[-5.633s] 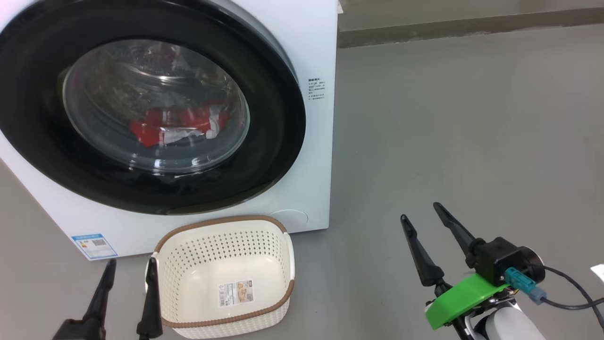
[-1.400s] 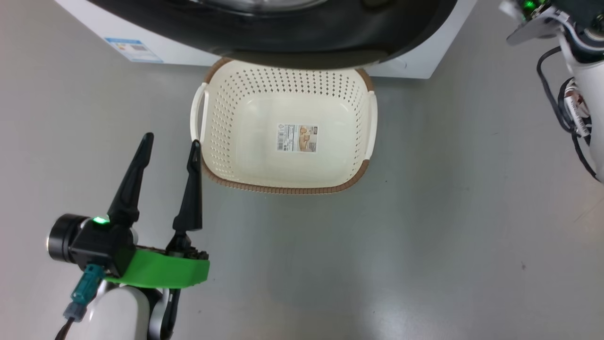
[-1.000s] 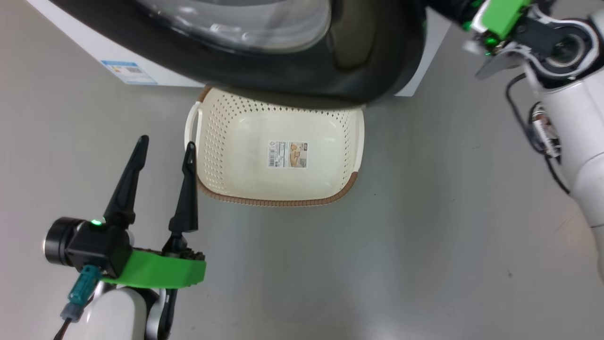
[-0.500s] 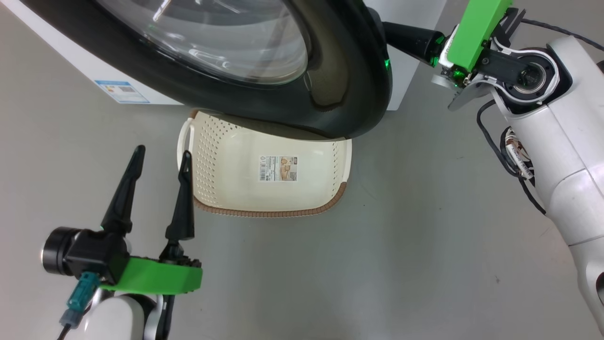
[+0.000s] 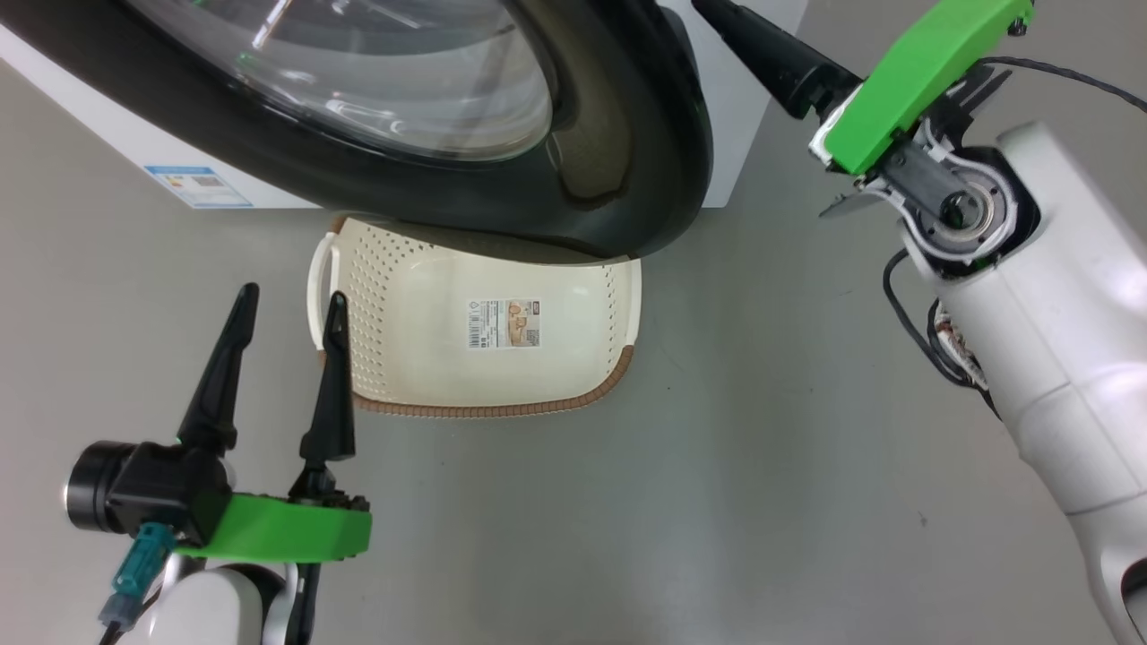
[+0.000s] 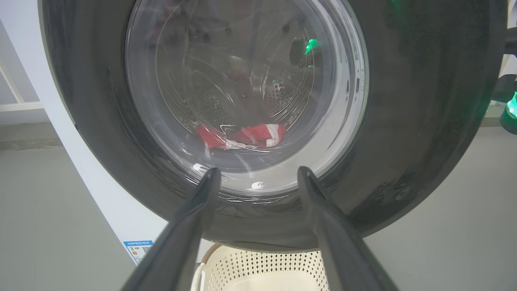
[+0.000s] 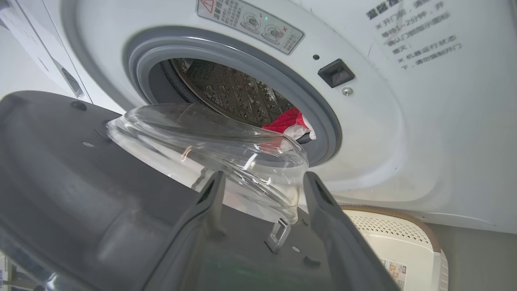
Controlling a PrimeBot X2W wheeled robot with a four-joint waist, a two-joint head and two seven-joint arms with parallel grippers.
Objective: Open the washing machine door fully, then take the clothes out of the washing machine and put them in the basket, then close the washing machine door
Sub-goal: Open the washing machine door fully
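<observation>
Beside the ajar washing machine door (image 5: 645, 134), left pincer (image 5: 293, 292) and right pincer (image 7: 263, 174) gape released.

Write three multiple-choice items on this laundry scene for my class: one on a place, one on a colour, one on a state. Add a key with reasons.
1. Where does the basket stand relative to the washing machine?
A. On top of it
B. On the floor in front of it, partly under the door
C. Inside it

2. What colour are the clothes in the drum, mostly?
A. Red
B. Blue
C. Green

3. What state is the door in?
A. Latched shut
B. Taken off
C. Swung open

Key:
1 B, since the head view shows the basket's far end beneath the door.
2 A, since red fabric with some white shows through the glass.
3 C, since the right wrist view shows the door's latch away from the grey ring.
</observation>
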